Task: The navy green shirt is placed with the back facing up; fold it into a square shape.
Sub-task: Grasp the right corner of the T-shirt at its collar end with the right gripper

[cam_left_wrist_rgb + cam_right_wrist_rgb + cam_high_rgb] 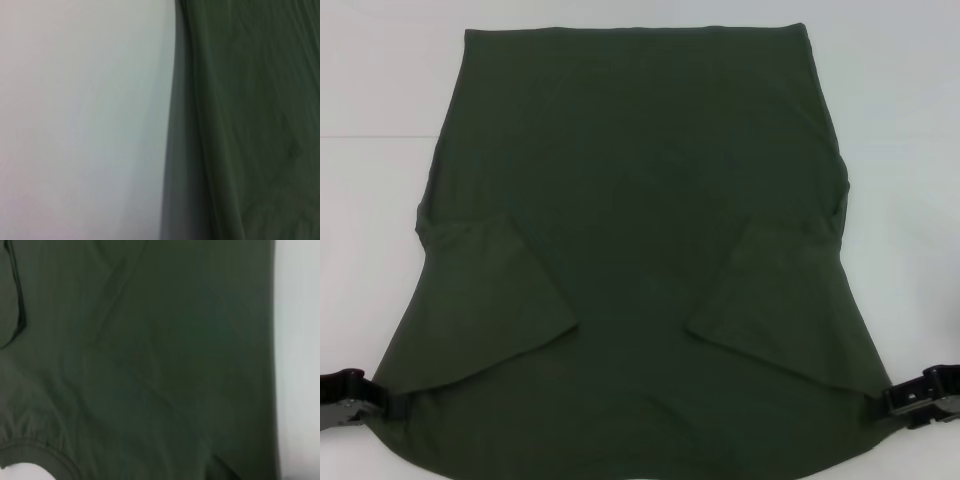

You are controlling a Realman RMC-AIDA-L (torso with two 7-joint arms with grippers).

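Observation:
The navy green shirt [640, 230] lies plain back up on the white table, hem at the far side. Both short sleeves are folded inward onto the body, the left one [485, 300] and the right one [790, 300]. My left gripper [382, 401] is shut on the shirt's near left edge. My right gripper [892, 400] is shut on the near right edge. The left wrist view shows the shirt's edge [250, 120] with a shadow beside it. The right wrist view shows the cloth [150, 360] and a sleeve hem. No lettering shows.
The white table [380, 120] shows on both sides of the shirt and beyond its hem, and in the wrist views [80, 120] [300, 360]. Nothing else is on it.

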